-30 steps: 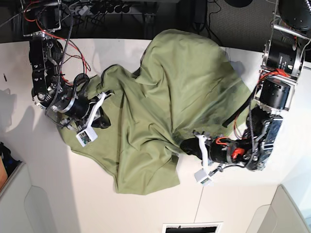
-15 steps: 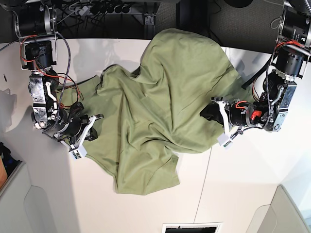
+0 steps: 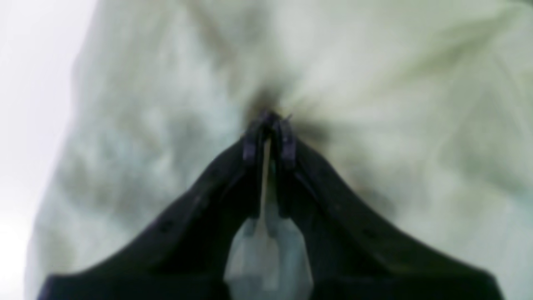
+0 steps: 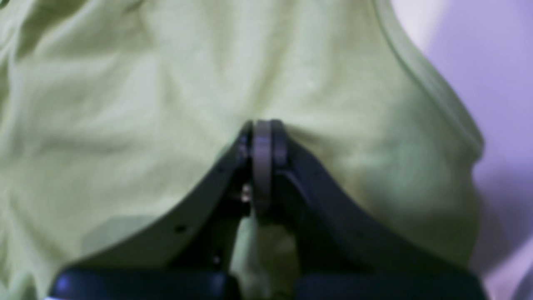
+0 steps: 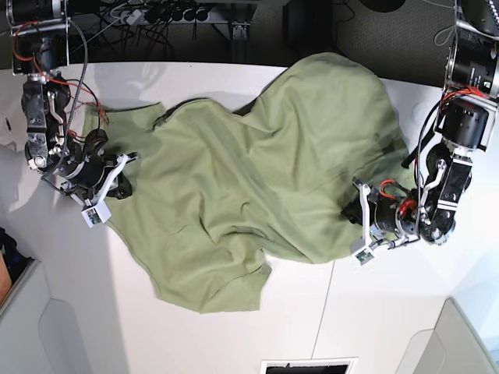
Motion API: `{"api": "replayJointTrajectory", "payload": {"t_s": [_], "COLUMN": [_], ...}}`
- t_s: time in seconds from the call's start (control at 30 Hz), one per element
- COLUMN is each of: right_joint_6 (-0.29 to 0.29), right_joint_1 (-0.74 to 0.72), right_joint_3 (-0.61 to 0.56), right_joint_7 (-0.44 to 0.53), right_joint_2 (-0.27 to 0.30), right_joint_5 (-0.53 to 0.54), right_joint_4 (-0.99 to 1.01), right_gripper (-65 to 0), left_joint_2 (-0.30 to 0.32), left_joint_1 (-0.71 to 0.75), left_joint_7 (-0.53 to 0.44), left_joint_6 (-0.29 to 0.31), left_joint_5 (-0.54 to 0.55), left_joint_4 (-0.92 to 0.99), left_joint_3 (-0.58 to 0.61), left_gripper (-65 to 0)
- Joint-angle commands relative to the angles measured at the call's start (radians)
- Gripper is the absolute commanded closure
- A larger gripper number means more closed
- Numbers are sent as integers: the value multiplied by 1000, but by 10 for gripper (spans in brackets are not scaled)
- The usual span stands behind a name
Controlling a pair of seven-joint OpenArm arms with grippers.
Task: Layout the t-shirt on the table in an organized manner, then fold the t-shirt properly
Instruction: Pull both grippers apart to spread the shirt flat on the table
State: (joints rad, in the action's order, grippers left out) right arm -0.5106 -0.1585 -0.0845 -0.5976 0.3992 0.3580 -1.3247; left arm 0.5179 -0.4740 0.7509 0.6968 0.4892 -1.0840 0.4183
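White table (image 5: 405, 312) is covered by a wrinkled green t-shirt (image 5: 257, 179). Shirt edges are pinched at opposite sides by 2 closed grippers: left gripper (image 5: 355, 212), right gripper (image 5: 118, 173).

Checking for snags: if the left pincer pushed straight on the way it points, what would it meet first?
Probably the t-shirt itself: the left pincer is already shut on a fold, with cloth filling the view ahead.

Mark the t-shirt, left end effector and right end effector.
t-shirt (image 5: 257, 179), base view, middle of the spread cloth.
left end effector (image 3: 268, 125), left wrist view, closed tips pinching cloth.
right end effector (image 4: 262, 129), right wrist view, closed tips against cloth.
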Motion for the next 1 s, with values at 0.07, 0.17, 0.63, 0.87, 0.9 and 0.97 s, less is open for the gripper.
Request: {"api": "replayJointTrajectory", "payload": {"t_s": [0.07,0.17,0.63,0.87,0.9,0.97], "right_joint_6": [-17,-15,39,-21,-21,-20], "right_joint_1": [100,185,42,-139,-158,-186], "right_joint_3": [-3,-2,63,56,56,56], "right_joint_7": [-58,-57,-28,3,3,4], "right_joint_2": [7,5,-42,-147,-151,-149], "right_joint_5": [35,26,16,-80,-97,-118], "right_joint_4": [-105,-208,-294,10,50,122], "right_gripper": [0,0,0,0,0,0], "left_joint_2": [-47,-95,111,134,134,134], "left_joint_1": [-72,-99,-70,87,106,138], "left_joint_7": [-18,-18,185,130,119,110], "left_joint_6": [1,1,1,1,1,1], "left_joint_5": [-23,-38,433,326,293,239], "left_joint_4": [34,72,-75,-74,-74,-74], "left_joint_3": [-7,-7,-7,-7,-7,-7], "left_gripper": [-60,-60,-60,-60,-60,-60]}}
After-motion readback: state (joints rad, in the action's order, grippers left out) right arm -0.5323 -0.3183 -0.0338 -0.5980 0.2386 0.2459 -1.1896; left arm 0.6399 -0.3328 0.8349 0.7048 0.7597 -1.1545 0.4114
